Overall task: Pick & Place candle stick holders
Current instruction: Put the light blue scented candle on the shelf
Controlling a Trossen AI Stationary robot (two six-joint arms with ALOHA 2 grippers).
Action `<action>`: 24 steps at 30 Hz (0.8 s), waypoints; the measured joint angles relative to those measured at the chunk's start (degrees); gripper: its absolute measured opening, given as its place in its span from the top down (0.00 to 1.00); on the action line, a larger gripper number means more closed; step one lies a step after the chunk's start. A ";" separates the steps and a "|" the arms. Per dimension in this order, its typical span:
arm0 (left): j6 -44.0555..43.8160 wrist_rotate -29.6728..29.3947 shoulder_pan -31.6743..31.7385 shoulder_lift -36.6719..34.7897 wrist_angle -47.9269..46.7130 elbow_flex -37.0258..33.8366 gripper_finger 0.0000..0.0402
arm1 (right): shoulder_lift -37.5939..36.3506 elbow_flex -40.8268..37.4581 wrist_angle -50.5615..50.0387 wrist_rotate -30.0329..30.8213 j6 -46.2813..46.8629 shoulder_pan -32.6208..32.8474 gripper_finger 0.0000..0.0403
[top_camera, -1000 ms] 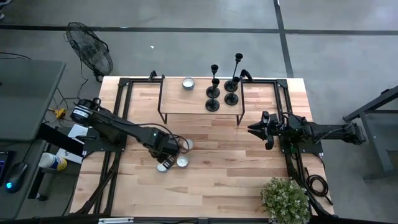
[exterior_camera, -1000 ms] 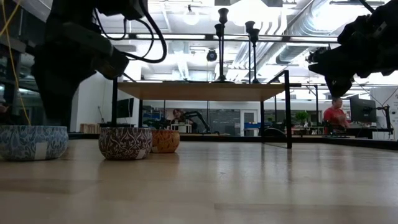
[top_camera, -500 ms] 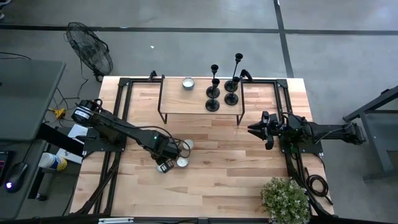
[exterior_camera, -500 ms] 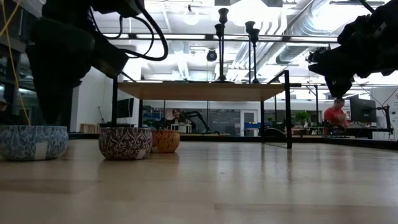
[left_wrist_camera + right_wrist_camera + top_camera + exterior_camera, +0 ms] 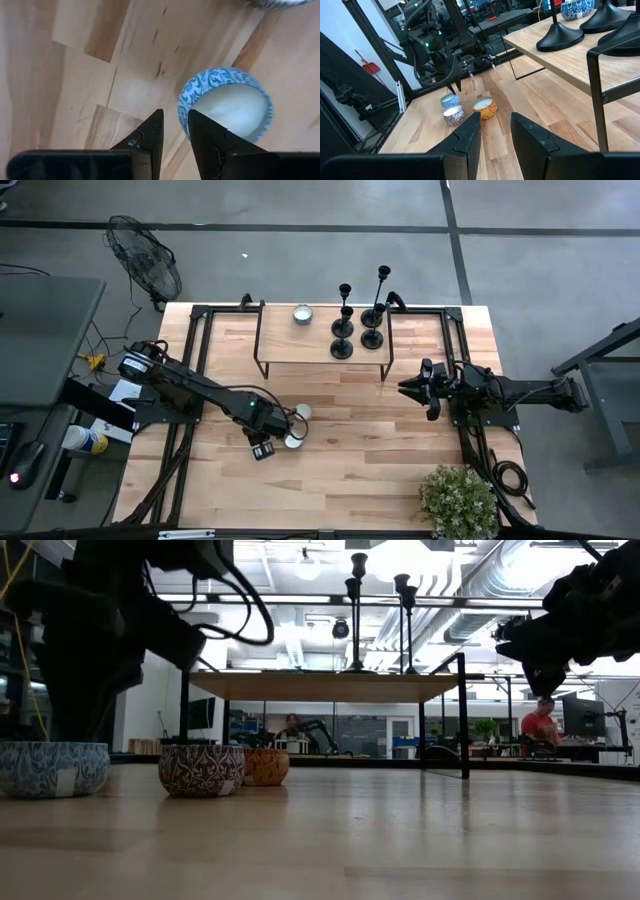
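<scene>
Blue candle bowl [image 5: 226, 102] now sits under the left gripper [image 5: 175, 131], which has moved closer, fingers slightly apart, holding nothing. The candle stick holders [image 5: 358, 320] stay untouched on the shelf [image 5: 300, 345].

I see two arms, both dark, almost black, built from long thin links with thicker round joints. The left arm [image 5: 190, 388] has a small green light near its wrist, and black cables loop beside it. Each claw ends in two dark, flat, pointed fingers [image 5: 470, 131].
</scene>
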 joint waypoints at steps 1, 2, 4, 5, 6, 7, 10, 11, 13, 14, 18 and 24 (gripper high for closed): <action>0.51 0.18 0.00 0.42 0.00 0.00 0.79 | 0.00 0.01 0.01 -0.01 0.00 0.00 0.76; 1.08 0.20 0.00 0.63 -0.09 -0.04 0.79 | 0.00 0.01 -0.01 -0.01 0.00 0.01 0.76; 1.71 0.23 0.00 0.69 -0.04 -0.04 0.79 | 0.00 0.02 -0.01 -0.01 0.00 -0.01 0.76; 1.90 0.23 0.00 0.77 -0.06 -0.02 0.79 | 0.00 0.00 -0.01 -0.01 0.00 0.00 0.76; 1.90 0.23 0.00 0.91 -0.08 -0.02 0.79 | 0.00 0.00 -0.01 -0.01 -0.02 0.01 0.76; 1.90 0.21 0.00 0.91 -0.08 -0.02 0.79 | 0.00 0.01 -0.01 0.00 -0.01 -0.01 0.76; 1.89 0.14 0.00 0.90 -0.12 -0.02 0.79 | 0.00 0.00 -0.01 -0.01 0.00 -0.01 0.76; 1.89 0.15 0.00 0.88 -0.20 -0.02 0.79 | 0.00 0.00 -0.01 -0.01 -0.01 0.00 0.76; 1.88 0.14 0.00 0.88 -0.22 -0.02 0.79 | 0.00 0.00 0.00 -0.01 0.00 -0.01 0.76; 1.88 0.17 0.00 0.88 -0.23 -0.02 0.79 | 0.00 0.00 -0.01 -0.01 0.00 -0.01 0.76; 1.88 0.19 0.00 0.88 -0.21 -0.02 0.79 | 0.00 0.00 -0.01 -0.01 0.00 0.01 0.76; 1.88 0.27 0.00 0.88 -0.19 -0.02 0.79 | 0.00 0.00 -0.01 -0.01 0.00 0.00 0.76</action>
